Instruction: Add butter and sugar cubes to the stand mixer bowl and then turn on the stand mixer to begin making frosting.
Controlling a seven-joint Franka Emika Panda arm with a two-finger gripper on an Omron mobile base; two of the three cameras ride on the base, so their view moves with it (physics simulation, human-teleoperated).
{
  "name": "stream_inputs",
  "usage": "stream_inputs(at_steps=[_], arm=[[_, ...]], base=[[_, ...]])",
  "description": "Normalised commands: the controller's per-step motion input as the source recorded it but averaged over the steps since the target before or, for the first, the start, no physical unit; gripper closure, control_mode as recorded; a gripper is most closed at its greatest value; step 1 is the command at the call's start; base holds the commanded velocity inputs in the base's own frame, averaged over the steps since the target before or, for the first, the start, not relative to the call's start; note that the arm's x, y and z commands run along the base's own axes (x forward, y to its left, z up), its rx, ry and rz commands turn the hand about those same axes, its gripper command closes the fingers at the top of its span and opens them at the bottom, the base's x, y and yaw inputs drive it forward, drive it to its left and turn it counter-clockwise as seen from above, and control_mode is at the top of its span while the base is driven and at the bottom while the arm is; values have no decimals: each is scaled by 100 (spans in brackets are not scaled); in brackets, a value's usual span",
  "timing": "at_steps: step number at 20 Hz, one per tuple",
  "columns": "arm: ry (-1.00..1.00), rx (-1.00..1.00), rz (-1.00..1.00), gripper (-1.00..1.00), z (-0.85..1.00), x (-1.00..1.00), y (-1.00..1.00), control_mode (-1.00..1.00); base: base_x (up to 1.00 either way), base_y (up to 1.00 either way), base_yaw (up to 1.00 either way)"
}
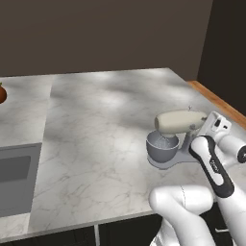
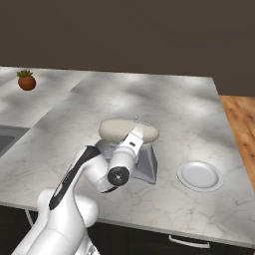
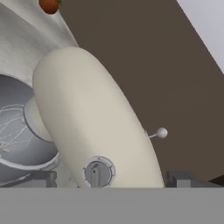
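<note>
clearly the stand mixer (image 1: 174, 137) is a heavy, rigid appliance that should stay put under a push, so nothing on it needs gripping; judging by the hand view, the place to act is the small round dial (image 3: 98, 172) low on the side of its head, or the thin lever with a ball tip (image 3: 161, 133) beside it. both look small and stiff, needing a precise nudge. the mixer stands on the marble counter (image 1: 96, 125) near its right end, a white plate (image 2: 200, 175) just beside it. its head is rounded cream-beige over a grey base, with the wire whisk inside the stand mixer bowl (image 1: 160, 146). the gripper (image 3: 112, 181), jaws spread wide and empty, sits right at the head.
</note>
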Motion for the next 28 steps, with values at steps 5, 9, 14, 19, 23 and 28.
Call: stream_inputs(at_steps=[5,9,14,19,23,28], arm=[[-1,-6,-6,-100,-31,1,8,-100],[0,-7,-7,-100,-27,12,13,-100],[0,-6,-4,-100,-22,18,26,-100],[0,-3,-2,-100,-18,6,26,-100],[0,-3,-2,-100,-18,4,27,-100],[0,-4,-2,-100,-21,9,26,-100]], base=[[0,0,0],[0,0,0],[0,0,0],[0,0,0],[0,0,0],[0,0,0]])
